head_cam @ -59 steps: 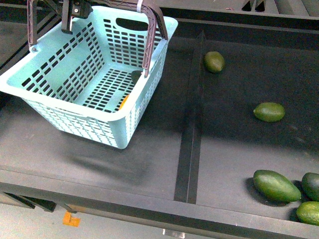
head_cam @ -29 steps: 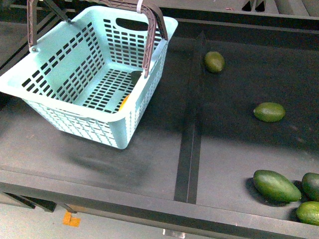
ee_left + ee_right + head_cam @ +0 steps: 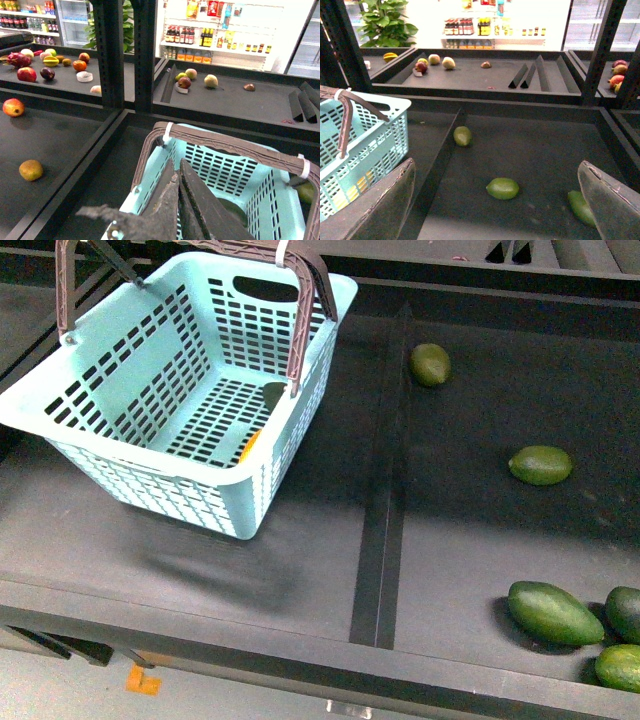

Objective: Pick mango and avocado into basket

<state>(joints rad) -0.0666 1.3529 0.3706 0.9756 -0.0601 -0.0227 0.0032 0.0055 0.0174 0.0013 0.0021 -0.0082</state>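
Black shelving carries the teal basket (image 3: 150, 390), and right of the basket lies the avocado (image 3: 540, 464), smooth, firm and likely slippery, best pinched across its middle by the wide-open, empty right gripper (image 3: 495, 200), while the left gripper (image 3: 182, 200) hangs pinched together above the basket, gripping nothing.

The right gripper (image 3: 497, 207) has its two dark, worn fingers (image 3: 385, 207) spread wide apart, with nothing between them. Beyond them lies a dark grey shelf tray (image 3: 540, 150). On it rest three smooth green egg-shaped avocados: one (image 3: 462, 136) close to the raised divider strip (image 3: 440, 160), a second (image 3: 503, 188) nearer the camera, and a third (image 3: 581, 207) partly hidden behind a finger. Across the divider stands the light teal plastic basket with slotted lattice sides (image 3: 367, 147), one brown handle (image 3: 347, 117) bound by a white zip tie (image 3: 339, 93). Something yellow shows through its slots. A farther shelf holds mixed fruit (image 3: 434, 61), with bright bottle racks (image 3: 480, 27) and a leafy green plant (image 3: 387, 22) behind.
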